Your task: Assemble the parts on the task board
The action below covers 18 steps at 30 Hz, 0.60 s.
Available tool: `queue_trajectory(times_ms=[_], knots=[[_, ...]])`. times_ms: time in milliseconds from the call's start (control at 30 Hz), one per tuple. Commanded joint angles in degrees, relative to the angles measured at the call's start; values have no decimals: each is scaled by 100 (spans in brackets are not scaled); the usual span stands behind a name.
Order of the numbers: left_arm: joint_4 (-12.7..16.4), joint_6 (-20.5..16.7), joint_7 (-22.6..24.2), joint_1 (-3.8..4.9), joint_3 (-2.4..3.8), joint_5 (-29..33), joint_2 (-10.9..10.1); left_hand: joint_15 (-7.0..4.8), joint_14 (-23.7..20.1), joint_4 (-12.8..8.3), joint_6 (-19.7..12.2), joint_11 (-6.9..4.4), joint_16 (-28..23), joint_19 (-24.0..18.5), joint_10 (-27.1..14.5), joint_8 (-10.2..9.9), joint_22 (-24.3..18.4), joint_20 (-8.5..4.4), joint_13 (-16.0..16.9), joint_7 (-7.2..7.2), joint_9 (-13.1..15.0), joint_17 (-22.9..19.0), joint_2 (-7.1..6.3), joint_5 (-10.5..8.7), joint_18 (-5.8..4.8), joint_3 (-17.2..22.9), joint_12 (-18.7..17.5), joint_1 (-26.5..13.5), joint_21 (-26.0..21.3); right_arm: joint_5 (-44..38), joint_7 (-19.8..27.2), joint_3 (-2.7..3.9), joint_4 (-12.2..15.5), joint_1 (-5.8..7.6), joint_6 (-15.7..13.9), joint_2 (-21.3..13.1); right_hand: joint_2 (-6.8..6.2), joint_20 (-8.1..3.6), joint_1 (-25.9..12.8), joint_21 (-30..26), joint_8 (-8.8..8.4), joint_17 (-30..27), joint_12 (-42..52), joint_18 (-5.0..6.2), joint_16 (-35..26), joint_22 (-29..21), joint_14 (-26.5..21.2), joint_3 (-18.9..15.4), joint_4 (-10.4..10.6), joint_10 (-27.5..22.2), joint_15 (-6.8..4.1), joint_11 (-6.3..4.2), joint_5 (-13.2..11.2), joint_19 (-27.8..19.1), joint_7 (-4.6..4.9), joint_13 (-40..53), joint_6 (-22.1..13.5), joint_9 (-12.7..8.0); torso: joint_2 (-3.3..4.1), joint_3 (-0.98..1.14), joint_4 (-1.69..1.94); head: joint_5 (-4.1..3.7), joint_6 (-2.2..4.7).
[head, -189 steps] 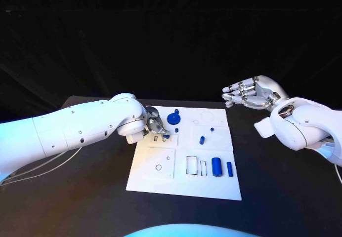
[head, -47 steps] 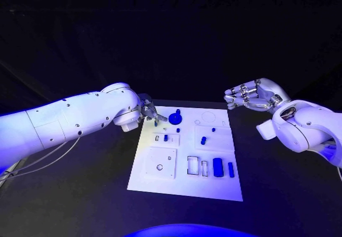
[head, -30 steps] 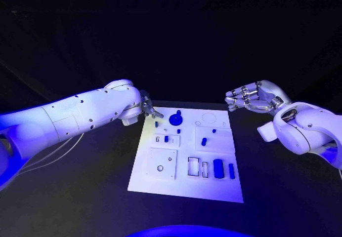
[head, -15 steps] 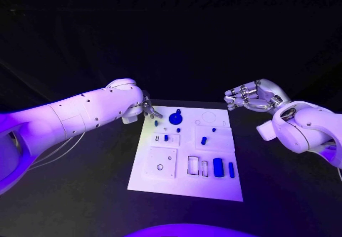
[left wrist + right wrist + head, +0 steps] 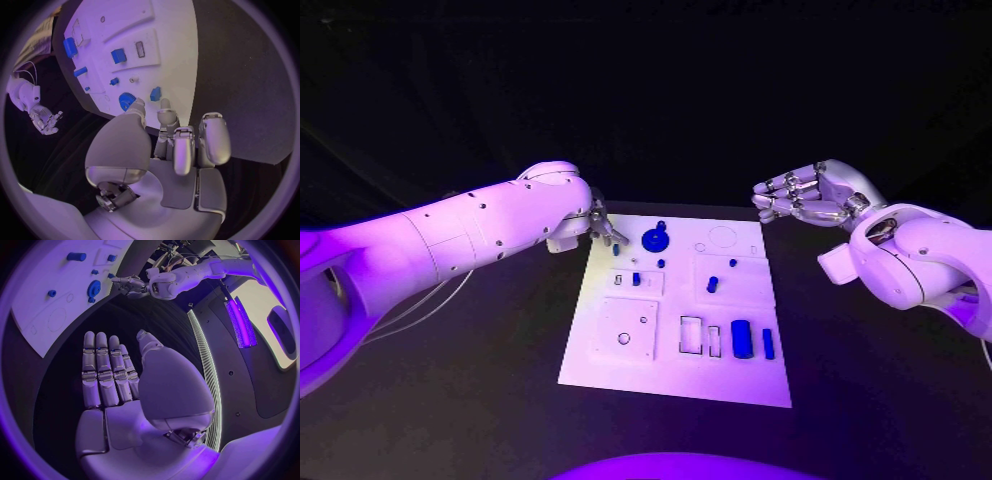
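Observation:
The white task board [image 5: 635, 360] lies in the middle of the black table. At its far end lies a blue gear [image 5: 655, 240], with small blue parts [image 5: 636, 278] nearby in the upper slots. A blue cylinder [image 5: 741, 338] and a thin blue bar [image 5: 767, 343] lie near the right edge. My left hand [image 5: 600, 228] hovers at the board's far left corner, fingers apart and holding nothing. In the left wrist view its fingertips [image 5: 164, 105] stop just short of the gear [image 5: 127, 101] and a small blue part [image 5: 155, 93]. My right hand [image 5: 805, 200] is raised off the board's far right corner, holding nothing.
Bare black table [image 5: 473, 380] surrounds the board on every side. Rectangular outlined recesses [image 5: 689, 335] and a small round hole [image 5: 625, 340] mark the board's near half. In the right wrist view my right hand [image 5: 119, 385] is flat above the table beside the board [image 5: 44, 290].
My left hand has drawn back from the small slots on the board's left side to its far left corner. The right hand has stayed where it was.

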Motion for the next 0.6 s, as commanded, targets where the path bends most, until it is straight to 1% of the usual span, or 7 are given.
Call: queue_trajectory(times_ms=[33, 200, 300, 367, 600], knots=[[-9, 200, 0, -4, -1, 61, 32, 26, 594, -7, 57, -15, 18, 33, 44, -11, 15, -2, 15, 5, -17, 1507, 99, 29, -2, -51, 54, -5, 26, -14, 29, 1, 2, -4, 94, 11, 18, 35, -26, -19, -10, -5, 0, -17, -33, -5, -44, -12, -22, -51, 0, -1, 34, -21, -8, -5, -46, 5, -2, 0, -2, 2, -8], [-21, 214, -3, -11, -5, 92, 48, 20, 594, -11, 72, -22, 18, 40, 52, -9, 28, -5, 20, -3, -35, 1507, 153, 30, -5, -54, 68, 24, 33, -14, 31, 1, 2, -4, 96, 11, 18, 35, -26, -19, -10, -5, 0, -17, -33, -5, -44, -12, -22, -51, 0, -1, 34, -21, -8, -5, -46, 5, 0, 0, -5, -1, -13], [-29, 199, -3, -13, -8, 101, 56, 13, 594, -14, 86, -29, 18, 40, 54, -12, 31, -10, 15, -9, -63, 1507, 244, 31, -5, -53, 76, 74, 35, -14, 32, 1, 4, -4, 98, 10, 18, 35, -26, -19, -10, -5, 0, -17, -33, -5, -44, -12, -22, -51, 0, -1, 34, -21, -8, -5, -46, 5, 0, 0, -6, -10, -9], [-40, 185, -1, -14, -9, 125, 65, 9, 594, -18, 92, -33, 18, 44, 53, -15, 39, -13, 11, -13, -87, 1507, 307, 31, -6, -47, 80, 149, 39, -14, 33, 1, 4, -4, 100, 10, 28, 36, -26, -23, -9, -9, 2, -16, -31, -13, -45, -10, -27, -50, 0, -2, 44, -20, -8, -5, -45, 6, -2, 0, -3, -14, -13], [-57, 140, 9, -16, -12, 223, 80, 5, 594, -41, 96, -36, 18, 42, 39, -25, 46, -17, -14, -13, -146, 1507, 402, 33, -7, -36, 78, 410, 40, -14, 32, 1, 6, -4, 102, 12, 28, 36, -26, -23, -9, -9, 2, -16, -31, -13, -45, -10, -27, -50, 0, -2, 44, -20, -8, -5, -45, 6, -1, 1, 0, -20, -25]])
